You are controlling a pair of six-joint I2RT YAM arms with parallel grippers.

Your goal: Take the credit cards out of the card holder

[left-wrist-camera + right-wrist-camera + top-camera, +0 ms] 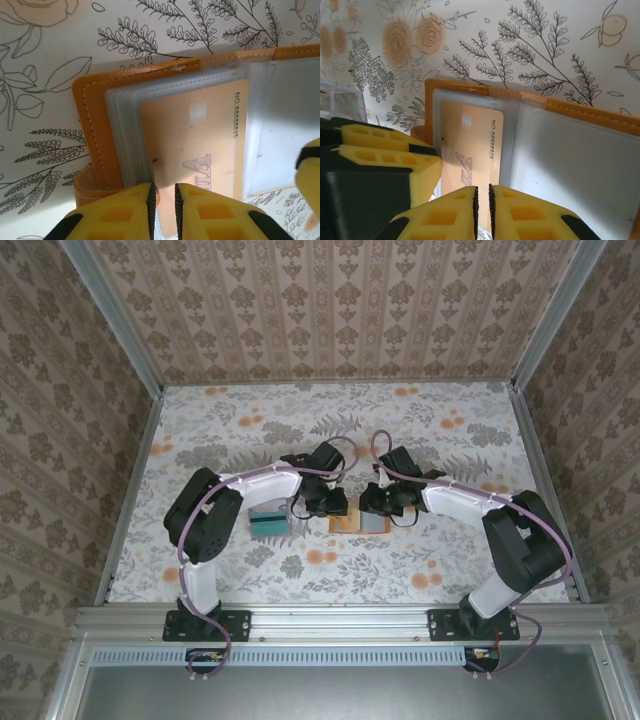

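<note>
Two arms bend inward over the flowered table in the top view. The left gripper and the right gripper meet near its middle, above the open card holder. From this height we cannot tell how the jaws stand. A clear plastic box with something teal in it lies on the table just to the left of the holder, beside the left arm.

From the left wrist we see the card holder lying open, its orange-tan cover stitched along the edge and clear sleeves layered inside. A beige card printed with a number sits in the top sleeve. The left gripper has its yellow fingers drawn close, with a slim slit between them. The near edge of the card and sleeve runs into that slit, but we cannot tell whether it is pinched. A yellow finger of the right gripper reaches in at the right edge.

From the right wrist, the right gripper has its fingers pressed almost together at the near edge of the beige card. The card holder spreads to the right. The left fingers rest at its near left corner.
</note>
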